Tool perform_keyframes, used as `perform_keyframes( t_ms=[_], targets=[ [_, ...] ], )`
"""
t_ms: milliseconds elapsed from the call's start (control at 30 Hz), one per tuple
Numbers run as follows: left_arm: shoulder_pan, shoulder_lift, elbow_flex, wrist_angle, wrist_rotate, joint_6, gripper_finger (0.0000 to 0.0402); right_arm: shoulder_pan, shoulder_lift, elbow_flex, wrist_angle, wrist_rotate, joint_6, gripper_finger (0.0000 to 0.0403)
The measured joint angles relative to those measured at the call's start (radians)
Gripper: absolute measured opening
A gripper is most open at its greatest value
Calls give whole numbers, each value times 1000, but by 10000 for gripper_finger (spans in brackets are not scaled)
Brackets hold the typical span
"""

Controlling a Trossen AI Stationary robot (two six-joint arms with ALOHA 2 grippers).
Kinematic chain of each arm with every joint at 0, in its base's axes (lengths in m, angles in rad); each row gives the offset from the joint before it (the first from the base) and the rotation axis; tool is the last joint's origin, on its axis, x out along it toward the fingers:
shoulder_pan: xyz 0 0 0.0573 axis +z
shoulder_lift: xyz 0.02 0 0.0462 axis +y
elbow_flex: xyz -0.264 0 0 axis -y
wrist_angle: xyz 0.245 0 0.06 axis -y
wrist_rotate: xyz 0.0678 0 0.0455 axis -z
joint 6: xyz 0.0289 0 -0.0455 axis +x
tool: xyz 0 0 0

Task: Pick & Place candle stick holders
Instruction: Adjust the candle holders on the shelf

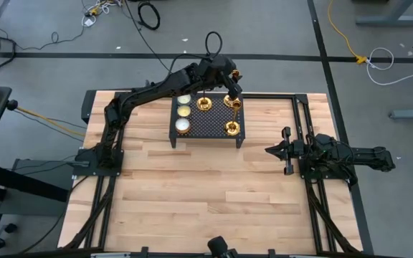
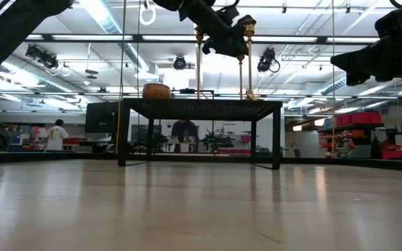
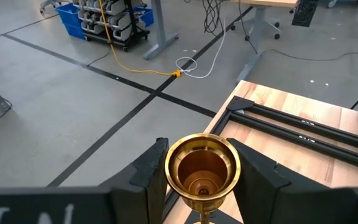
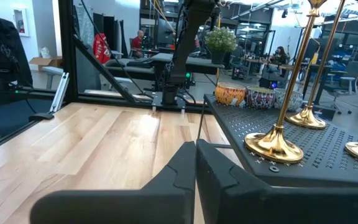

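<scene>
Three gold candle stick holders are on the black mesh rack [image 1: 208,118]: one at the far middle [image 1: 203,104], one at the far right [image 1: 233,101], one at the near right [image 1: 233,129]. My left gripper [image 1: 231,89] reaches over the rack's far right corner. It is shut on the cup top of the far right holder [image 3: 202,168]. My right gripper [image 1: 272,150] is shut and empty above the table, to the right of the rack; it also shows in the right wrist view [image 4: 196,163]. My left gripper pinches the holder's cup [image 3: 174,163], at the very top of the stem, between its two fingers, one on either side. The fingers come slanting down from the table's left. The holder is about upright, its base over the rack's far right corner; whether it is lifted I cannot tell.
Three small candle jars [image 1: 183,112] stand in a row on the rack's left side. The rack stands on four legs [image 2: 123,132] above the wooden table. Bare wood lies in front of the rack [image 1: 206,193]. Black rails [image 1: 303,122] run along the table's right side.
</scene>
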Motion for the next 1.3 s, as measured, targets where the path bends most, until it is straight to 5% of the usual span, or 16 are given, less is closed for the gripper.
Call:
perform_keyframes(
  t_ms=[1300],
  targets=[
    [-11, -46, -1, -10, 115, 50, 156, 0, 0, 0, 0, 0, 0, 13]
  ],
)
